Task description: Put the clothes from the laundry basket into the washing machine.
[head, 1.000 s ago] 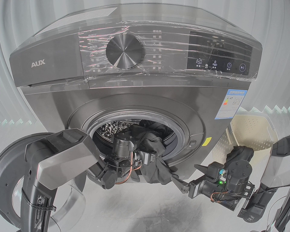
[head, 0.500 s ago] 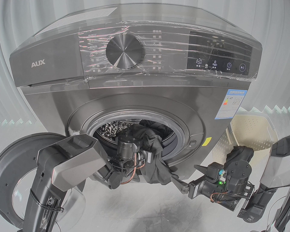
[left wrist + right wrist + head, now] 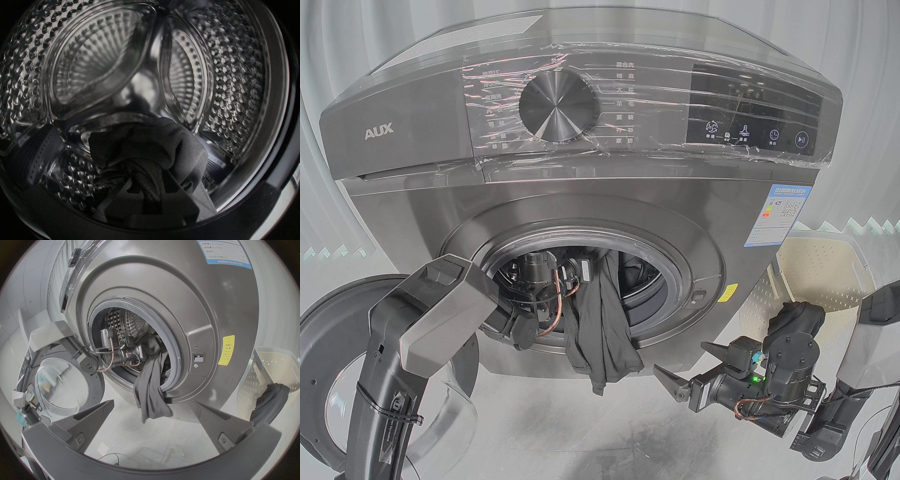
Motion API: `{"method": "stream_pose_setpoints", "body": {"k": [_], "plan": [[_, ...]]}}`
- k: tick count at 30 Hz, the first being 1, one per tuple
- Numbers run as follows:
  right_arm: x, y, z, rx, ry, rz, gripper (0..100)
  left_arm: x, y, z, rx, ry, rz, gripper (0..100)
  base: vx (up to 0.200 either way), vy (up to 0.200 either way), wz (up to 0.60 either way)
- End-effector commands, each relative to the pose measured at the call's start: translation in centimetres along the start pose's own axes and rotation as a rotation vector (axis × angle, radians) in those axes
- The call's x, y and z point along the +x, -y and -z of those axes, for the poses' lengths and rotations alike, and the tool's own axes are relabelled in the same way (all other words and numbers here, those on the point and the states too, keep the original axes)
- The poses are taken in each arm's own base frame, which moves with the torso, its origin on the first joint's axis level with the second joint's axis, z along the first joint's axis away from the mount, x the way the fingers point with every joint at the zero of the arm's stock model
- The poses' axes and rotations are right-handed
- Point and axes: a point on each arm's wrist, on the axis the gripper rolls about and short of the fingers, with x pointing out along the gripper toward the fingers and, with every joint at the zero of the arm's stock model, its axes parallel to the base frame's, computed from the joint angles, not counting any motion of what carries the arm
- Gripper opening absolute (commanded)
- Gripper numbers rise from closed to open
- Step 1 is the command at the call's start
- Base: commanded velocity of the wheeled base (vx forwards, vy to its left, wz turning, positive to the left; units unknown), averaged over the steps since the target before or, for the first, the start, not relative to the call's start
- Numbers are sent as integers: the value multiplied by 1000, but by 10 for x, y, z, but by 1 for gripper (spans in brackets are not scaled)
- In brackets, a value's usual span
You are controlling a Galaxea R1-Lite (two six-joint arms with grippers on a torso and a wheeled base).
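Left hand point(image 3: 591, 269) grips dark garment point(image 3: 600, 325) inside washing machine point(image 3: 700, 262) (hem outside).

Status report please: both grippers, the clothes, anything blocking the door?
Left gripper at drum mouth against dark garment, grip hidden. Right gripper open, empty. Garment half in, tail hanging over door rim. Another garment in laundry basket.

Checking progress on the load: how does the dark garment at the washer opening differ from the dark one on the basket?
Pose: the washer garment hangs long out of the washing machine; the basket garment sits bunched on the laundry basket rim. Hold: the left gripper holds the washer garment; no gripper holds the basket garment. Both are dark cloth.
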Motion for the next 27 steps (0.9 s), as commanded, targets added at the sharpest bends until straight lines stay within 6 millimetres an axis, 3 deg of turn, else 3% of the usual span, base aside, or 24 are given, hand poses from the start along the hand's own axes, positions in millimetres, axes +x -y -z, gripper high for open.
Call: {"method": "stream_pose_setpoints", "body": {"k": [1,5,6,14,15,18,27], "plan": [[0,0,0,0,-1,1,100,11,-20,-14,-8,44,-49,0,0,0,0],[0,0,0,0,2,1,100,9,-21,-11,-9,35,-50,0,0,0,0],[0,0,0,0,2,-1,100,9,-21,-11,-9,33,-48,100,0,0,0],[0,0,-1,0,2,1,100,-11,-3,-3,-9,-47,-5,100,0,0,0],[0,0,-1,0,3,-1,100,-32,9,4,5,-133,41,100,0,0,0],[0,0,0,0,2,-1,100,-49,19,12,20,-203,91,100,0,0,0],[0,0,-1,1,5,0,100,-68,34,36,49,-302,138,100,0,0,0]]}}
